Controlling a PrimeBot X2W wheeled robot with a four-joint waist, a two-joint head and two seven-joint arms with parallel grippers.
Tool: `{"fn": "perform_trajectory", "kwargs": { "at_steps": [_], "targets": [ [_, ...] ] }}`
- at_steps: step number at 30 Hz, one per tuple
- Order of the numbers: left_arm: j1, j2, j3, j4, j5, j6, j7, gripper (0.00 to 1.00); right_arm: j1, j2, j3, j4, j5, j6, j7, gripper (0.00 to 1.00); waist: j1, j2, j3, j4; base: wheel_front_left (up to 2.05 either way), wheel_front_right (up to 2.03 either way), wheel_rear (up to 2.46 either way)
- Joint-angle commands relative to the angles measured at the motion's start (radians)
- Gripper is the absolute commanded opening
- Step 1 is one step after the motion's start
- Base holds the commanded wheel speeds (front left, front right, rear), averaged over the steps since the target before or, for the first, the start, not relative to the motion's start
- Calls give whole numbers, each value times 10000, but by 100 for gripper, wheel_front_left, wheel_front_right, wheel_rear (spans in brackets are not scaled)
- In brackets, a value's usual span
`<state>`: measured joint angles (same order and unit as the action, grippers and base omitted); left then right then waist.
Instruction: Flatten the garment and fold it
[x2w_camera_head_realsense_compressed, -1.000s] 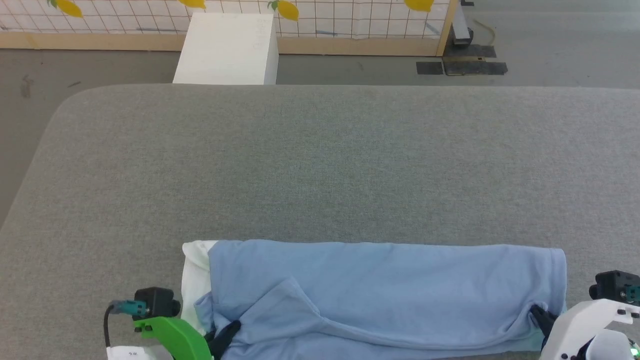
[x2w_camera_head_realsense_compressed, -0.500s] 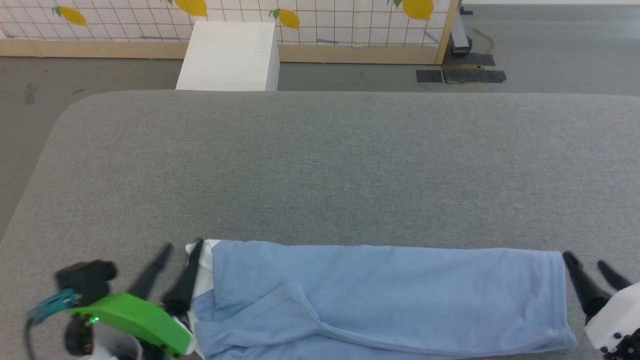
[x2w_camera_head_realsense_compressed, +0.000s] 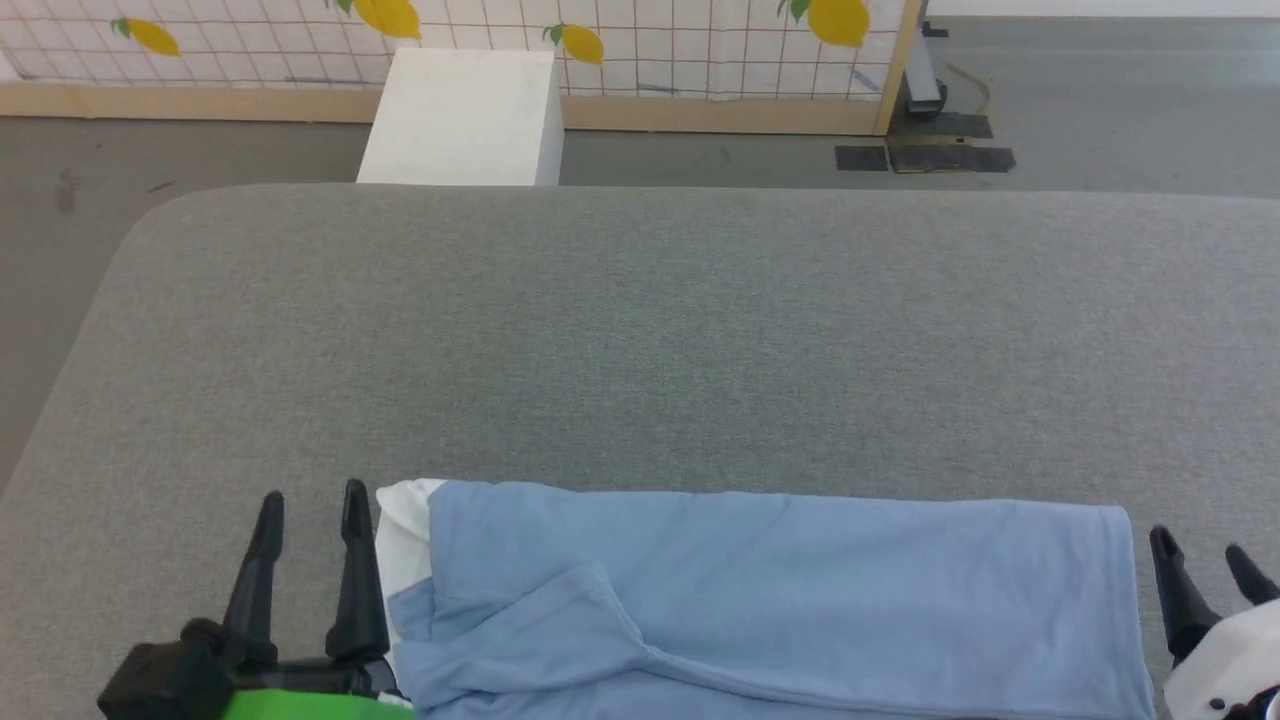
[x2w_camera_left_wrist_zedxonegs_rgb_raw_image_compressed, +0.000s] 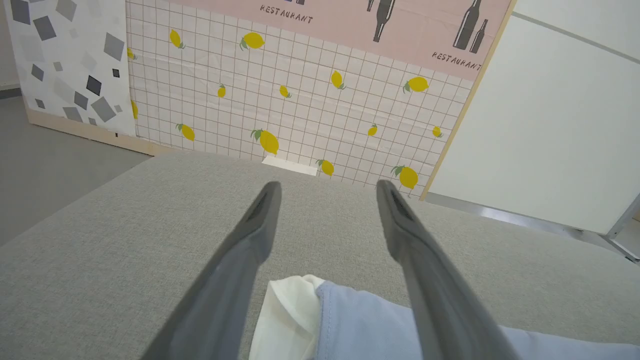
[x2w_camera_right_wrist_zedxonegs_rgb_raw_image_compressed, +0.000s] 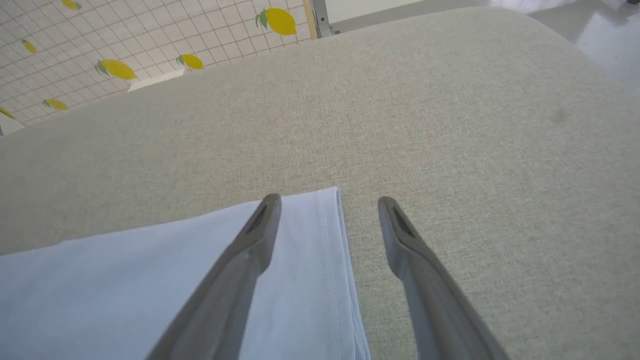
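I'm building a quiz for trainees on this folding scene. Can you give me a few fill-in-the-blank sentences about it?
The shirt lies on the grey table, and its main colour is light ____.
The jaws of the left gripper and right gripper are both ____.
The shirt's white sleeve panel lies at the end beside the ____ gripper.
The wall behind the white box is printed with yellow ____.
Missing words: blue; open; left; lemons.

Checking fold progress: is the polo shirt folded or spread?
Folded: the polo shirt lies as a narrow band, layers overlapping, white sleeve panel peeking out.
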<state>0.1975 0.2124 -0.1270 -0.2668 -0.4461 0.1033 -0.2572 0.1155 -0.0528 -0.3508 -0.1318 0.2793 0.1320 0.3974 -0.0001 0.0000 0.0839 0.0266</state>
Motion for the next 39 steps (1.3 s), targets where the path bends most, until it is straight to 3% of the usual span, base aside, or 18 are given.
{"fn": "perform_trajectory", "kwargs": {
  "at_steps": [1,8,21,22,23,24,33,39],
  "targets": [
    [137,-155,148,54,203,-227,-42,100,107,20,-97,215,-129,-13,74,100,1,0,53,103,0,0,0],
    [23,-462,658,271,961,-1081,-44,100,-154,22,-236,1583,-343,-13,755,100,1,0,320,353,0,0,0],
    [-59,-752,748,750,1190,-1646,-45,100,-946,24,-257,3631,-354,-13,960,100,1,0,451,600,0,0,0],
    [-66,-744,760,770,1185,-1662,-45,100,-978,24,-304,3727,-301,-13,1030,55,1,0,456,611,0,0,0],
    [-76,-728,771,797,1185,-1677,-45,100,-1015,24,-350,3809,-262,-13,1099,40,1,0,463,622,0,0,0],
    [-85,-716,778,818,1185,-1686,-45,100,-1041,24,-366,3842,-253,-13,1143,0,1,0,468,626,0,0,0],
    [-125,-702,765,947,1118,-1687,-45,100,-1448,-71,-273,3284,-132,-13,1487,0,1,0,456,358,0,0,0],
    [-213,-754,617,1067,1086,-1711,-45,100,-1707,-671,-503,2898,-335,-13,1561,0,1,0,485,123,0,0,0]
  ]
}}
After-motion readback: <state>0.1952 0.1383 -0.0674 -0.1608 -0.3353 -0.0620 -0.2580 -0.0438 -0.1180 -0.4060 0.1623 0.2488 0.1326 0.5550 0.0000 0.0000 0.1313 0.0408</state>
